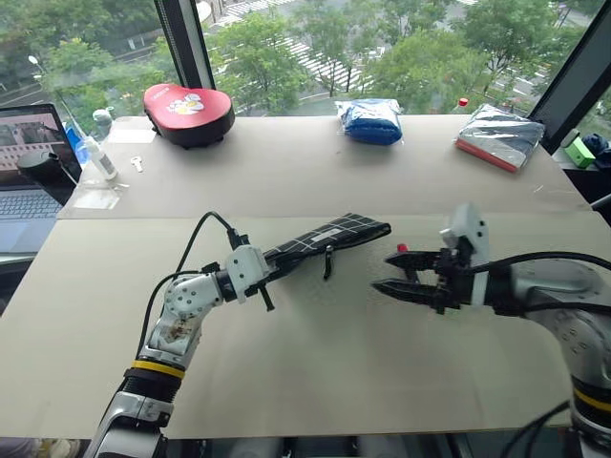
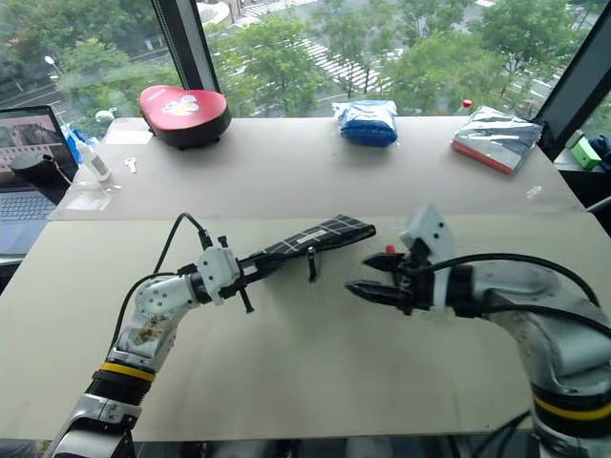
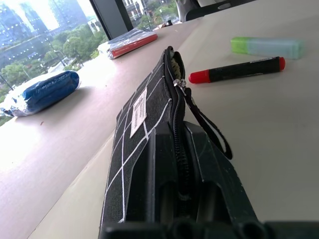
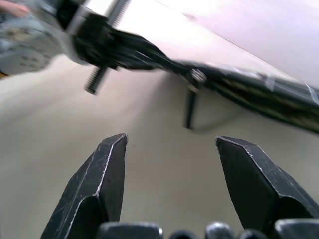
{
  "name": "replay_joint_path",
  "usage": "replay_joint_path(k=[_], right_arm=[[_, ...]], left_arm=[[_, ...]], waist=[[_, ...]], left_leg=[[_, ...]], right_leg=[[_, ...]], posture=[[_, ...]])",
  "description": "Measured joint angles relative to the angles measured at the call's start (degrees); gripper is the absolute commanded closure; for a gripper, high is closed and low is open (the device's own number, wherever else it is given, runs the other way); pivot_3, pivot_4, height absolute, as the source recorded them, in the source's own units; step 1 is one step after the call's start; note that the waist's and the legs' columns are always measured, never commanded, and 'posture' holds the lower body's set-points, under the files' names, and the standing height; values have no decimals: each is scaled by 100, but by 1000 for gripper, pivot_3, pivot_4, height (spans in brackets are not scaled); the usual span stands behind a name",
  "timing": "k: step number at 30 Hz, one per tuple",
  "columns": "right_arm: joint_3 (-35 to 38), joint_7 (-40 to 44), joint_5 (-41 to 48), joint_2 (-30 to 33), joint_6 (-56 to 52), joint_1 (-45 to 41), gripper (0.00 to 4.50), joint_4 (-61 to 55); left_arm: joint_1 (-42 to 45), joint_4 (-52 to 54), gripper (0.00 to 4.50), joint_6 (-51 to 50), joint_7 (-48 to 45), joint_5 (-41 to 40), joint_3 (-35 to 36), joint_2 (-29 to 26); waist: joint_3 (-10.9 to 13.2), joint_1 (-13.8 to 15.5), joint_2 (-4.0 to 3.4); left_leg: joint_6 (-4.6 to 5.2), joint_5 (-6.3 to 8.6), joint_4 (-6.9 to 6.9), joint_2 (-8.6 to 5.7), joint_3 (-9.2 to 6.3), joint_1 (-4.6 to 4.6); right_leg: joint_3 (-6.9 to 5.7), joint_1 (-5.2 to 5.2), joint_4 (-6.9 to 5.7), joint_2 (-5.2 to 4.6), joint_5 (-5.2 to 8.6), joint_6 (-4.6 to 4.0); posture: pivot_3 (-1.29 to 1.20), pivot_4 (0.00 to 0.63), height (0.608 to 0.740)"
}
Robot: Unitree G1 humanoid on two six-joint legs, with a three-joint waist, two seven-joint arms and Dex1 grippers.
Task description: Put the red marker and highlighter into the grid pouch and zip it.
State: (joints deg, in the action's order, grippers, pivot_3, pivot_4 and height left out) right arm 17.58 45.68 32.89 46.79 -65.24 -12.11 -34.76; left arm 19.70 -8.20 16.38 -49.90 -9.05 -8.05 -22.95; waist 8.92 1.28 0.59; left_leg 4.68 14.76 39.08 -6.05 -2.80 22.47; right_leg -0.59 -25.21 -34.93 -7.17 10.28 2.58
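The right end effector (image 1: 396,276) is released, fingers spread and empty, above mid-bench. The red marker (image 3: 236,70) lies just behind it toward the far edge, long axis toward that edge; the pale green highlighter (image 3: 267,47) lies beyond. The left end effector (image 1: 260,274) is clenched on the grid pouch (image 1: 329,239), black with white lines, held clear of the bench with its zipper partly open.

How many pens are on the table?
2: the red marker lies beside the grid pouch, and the highlighter lies just beyond it. Others may be hidden.
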Motion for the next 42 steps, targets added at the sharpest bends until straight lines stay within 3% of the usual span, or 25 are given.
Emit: replay_joint_path(k=[5, 13, 36, 38, 42], right_arm=[[570, -1452, -736, -150, -834, 185, 1356, 210], [417, -2603, -1067, -961, -1752, 31, 1356, 50], [-192, -3009, -1256, -1392, -1630, 206, 1356, 389], [-218, -3009, -1290, -1381, -1515, 254, 1597, 408], [-307, -3008, -1375, -1381, -1162, 400, 2901, 422]], left_arm=[[35, -133, 4500, 30, -7, 2, -66, 131], [220, -325, 4500, 94, -35, 12, -118, 261], [109, -380, 4500, 99, 82, 12, -139, 293], [109, -377, 4500, 99, 96, 12, -137, 291], [108, -372, 4500, 99, 102, 11, -132, 269]], waist=[[0, 19, 1], [0, 26, 1], [0, 7, 0], [0, 9, 0], [0, 13, 0]], left_leg=[[-2, -2, 1, 2, 6, -3], [0, -2, 8, 1, 5, -3], [-1, -3, 8, 0, 4, -7], [-1, -3, 8, 0, 4, -12], [0, -2, 8, 0, 4, -16]], right_leg=[[5, 2, -3, -1, 0, 0], [5, 6, -2, -1, 0, 0], [3, 9, -3, 3, 0, 0], [2, 15, -2, 3, 0, 0], [1, 19, -1, 3, 1, 1]], posture=[[0, 150, 740], [0, 150, 740], [0, 150, 740], [0, 150, 740], [0, 150, 740]])
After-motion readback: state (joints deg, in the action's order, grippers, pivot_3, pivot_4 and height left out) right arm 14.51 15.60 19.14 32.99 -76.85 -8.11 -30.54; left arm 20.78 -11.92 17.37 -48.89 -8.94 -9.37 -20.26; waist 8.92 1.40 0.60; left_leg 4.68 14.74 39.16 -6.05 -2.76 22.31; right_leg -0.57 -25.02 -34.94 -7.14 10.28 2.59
